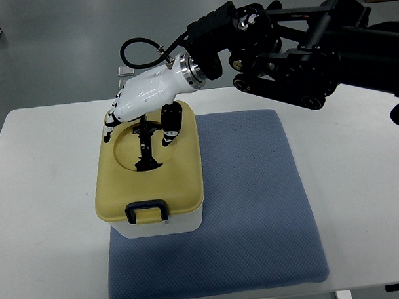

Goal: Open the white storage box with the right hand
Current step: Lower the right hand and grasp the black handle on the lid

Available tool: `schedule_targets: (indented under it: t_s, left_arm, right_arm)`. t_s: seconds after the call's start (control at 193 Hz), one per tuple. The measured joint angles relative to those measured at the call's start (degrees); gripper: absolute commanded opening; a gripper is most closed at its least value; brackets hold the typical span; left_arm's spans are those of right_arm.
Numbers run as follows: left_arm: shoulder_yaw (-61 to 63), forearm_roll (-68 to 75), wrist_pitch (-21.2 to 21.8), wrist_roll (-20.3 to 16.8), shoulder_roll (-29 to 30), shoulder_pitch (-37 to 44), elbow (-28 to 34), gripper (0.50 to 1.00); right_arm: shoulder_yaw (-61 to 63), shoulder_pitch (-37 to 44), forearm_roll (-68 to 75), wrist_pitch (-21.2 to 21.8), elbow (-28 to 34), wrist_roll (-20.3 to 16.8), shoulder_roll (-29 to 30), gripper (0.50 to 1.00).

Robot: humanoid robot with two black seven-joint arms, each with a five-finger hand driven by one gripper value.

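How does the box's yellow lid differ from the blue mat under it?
The lid is tan-yellow, smooth and glossy; the mat is blue-grey with a dotted, woven look. The lid is small and raised on the white box; the mat is larger and flat on the table. Both have rounded corners.

White storage box [164,224] with tan lid [181,179] sits on blue mat [254,206], on white table [357,157]. Right hand [145,99] over the lid's round recess, fingers [170,123] pointing down at it. Front latch [147,211] closed.
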Motion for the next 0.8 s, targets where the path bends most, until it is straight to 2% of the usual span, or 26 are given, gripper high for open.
schedule_targets:
  t_s: [0.317, 0.462, 0.576, 0.633, 0.716, 0.799]
  left_arm:
    - [0.0, 0.0, 0.0, 0.0, 0.0, 0.0, 0.0, 1.0]
    - [0.0, 0.0, 0.0, 0.0, 0.0, 0.0, 0.0, 1.0]
    - [0.0, 0.0, 0.0, 0.0, 0.0, 0.0, 0.0, 1.0]
    - [0.0, 0.0, 0.0, 0.0, 0.0, 0.0, 0.0, 1.0]
    - [0.0, 0.0, 0.0, 0.0, 0.0, 0.0, 0.0, 1.0]
    - [0.0, 0.0, 0.0, 0.0, 0.0, 0.0, 0.0, 1.0]
  right_arm:
    - [0.0, -0.2, 0.0, 0.1, -0.1, 0.0, 0.0, 0.797]
    - [-0.5, -0.3, 0.0, 0.2, -0.1, 0.1, 0.1, 0.727]
    - [-0.7, -0.4, -0.1, 0.2, -0.1, 0.1, 0.1, 0.717]
    - [-0.7, -0.4, -0.1, 0.2, -0.1, 0.1, 0.1, 0.686]
    - [-0.7, -0.5, -0.1, 0.2, -0.1, 0.2, 0.1, 0.68]
    - [-0.7, -0.5, -0.1, 0.1, -0.1, 0.2, 0.1, 0.654]
